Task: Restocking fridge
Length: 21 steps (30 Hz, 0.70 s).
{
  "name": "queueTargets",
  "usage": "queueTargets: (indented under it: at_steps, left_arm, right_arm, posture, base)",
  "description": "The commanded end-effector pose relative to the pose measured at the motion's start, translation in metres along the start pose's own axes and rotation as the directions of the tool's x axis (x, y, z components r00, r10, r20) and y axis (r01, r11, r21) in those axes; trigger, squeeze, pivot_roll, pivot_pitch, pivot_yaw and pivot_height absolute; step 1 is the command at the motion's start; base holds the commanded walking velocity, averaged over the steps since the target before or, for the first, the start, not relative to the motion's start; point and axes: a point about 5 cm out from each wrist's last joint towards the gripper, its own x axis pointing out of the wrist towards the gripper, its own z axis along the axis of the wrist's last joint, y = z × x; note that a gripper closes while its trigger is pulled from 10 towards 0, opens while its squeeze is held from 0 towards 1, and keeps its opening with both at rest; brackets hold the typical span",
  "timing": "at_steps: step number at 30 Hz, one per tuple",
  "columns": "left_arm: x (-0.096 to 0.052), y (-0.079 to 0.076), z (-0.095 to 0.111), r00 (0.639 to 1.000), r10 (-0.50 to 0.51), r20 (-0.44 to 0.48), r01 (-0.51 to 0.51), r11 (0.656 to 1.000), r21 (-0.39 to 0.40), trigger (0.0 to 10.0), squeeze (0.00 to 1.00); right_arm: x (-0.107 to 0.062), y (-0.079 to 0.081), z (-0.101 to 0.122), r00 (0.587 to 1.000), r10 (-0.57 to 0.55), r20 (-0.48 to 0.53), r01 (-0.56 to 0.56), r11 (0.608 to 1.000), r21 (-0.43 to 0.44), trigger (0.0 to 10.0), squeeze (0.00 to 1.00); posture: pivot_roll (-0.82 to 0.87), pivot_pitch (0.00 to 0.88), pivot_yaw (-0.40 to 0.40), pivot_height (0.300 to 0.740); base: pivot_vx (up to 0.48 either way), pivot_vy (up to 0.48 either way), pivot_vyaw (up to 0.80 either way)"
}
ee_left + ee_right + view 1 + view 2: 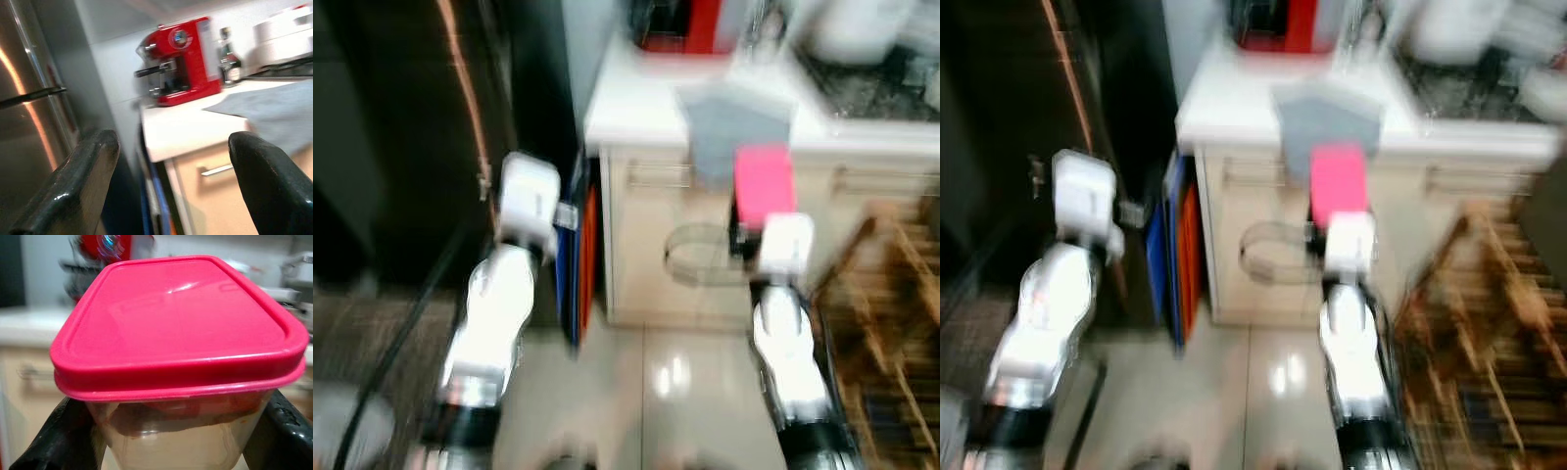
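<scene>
In the left eye view, blurred, we are holding both silver arms forward and level. Our right gripper [756, 211] is carrying a container [765, 186] with a pink lid in front of the cream cabinet, just below the edge of the white bench [636, 108]. Our left gripper [530, 186] is reaching toward the dark fridge [411, 147], beside blue and orange boards [579, 255] wedged against the cabinet. A grey cloth [729, 122] is hanging over the bench edge.

In the left wrist view, our left gripper's fingers [83, 186] are standing wide apart, released, framing the steel fridge door [29, 112] and a red coffee machine [183, 61] on the bench.

In the right wrist view, our right gripper's fingers [63, 440] are clenching the clear tub from both sides under its pink lid [176, 318]; dark food is lying inside.
</scene>
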Motion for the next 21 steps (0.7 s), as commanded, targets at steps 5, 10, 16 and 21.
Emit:
queueTargets:
  at_steps: [5, 10, 16, 21]
  left_arm:
    - [-0.004, 0.001, -0.014, 0.999, 0.013, -0.051, -0.014, 1.0, -0.019, 10.0, 0.0]
    - [-0.009, -0.005, -0.022, 0.997, 0.031, -0.07, -0.034, 0.999, -0.039, 10.0, 0.0]
    - [-0.014, -0.015, -0.033, 0.994, 0.019, -0.112, -0.031, 0.993, -0.112, 10.0, 0.0]
    - [-0.014, -0.016, -0.038, 0.992, -0.005, -0.129, -0.006, 0.997, -0.08, 10.0, 0.0]
  right_arm:
    - [0.004, -0.002, 0.001, 0.999, 0.05, 0.006, -0.05, 0.998, -0.032, 0.0, 0.0]
    - [0.002, -0.003, -0.002, 0.996, 0.093, -0.004, -0.093, 0.994, -0.062, 0.0, 0.0]
    - [-0.001, -0.007, -0.008, 0.993, 0.11, -0.035, -0.113, 0.991, -0.076, 0.0, 0.0]
    - [0.001, -0.009, -0.008, 0.993, 0.112, -0.04, -0.115, 0.99, -0.076, 0.0, 0.0]
  posture:
    - [-0.06, 0.0, -0.01, 0.74]
    - [-0.07, 0.0, -0.038, 0.74]
    - [-0.09, 0.0, -0.038, 0.74]
    - [-0.1, 0.0, -0.028, 0.74]
  base:
    - [-0.372, 0.0, 0.0]
    - [-0.36, 0.0, 0.0]
    - [-0.181, 0.0, 0.0]
    - [0.0, -0.275, 0.0]
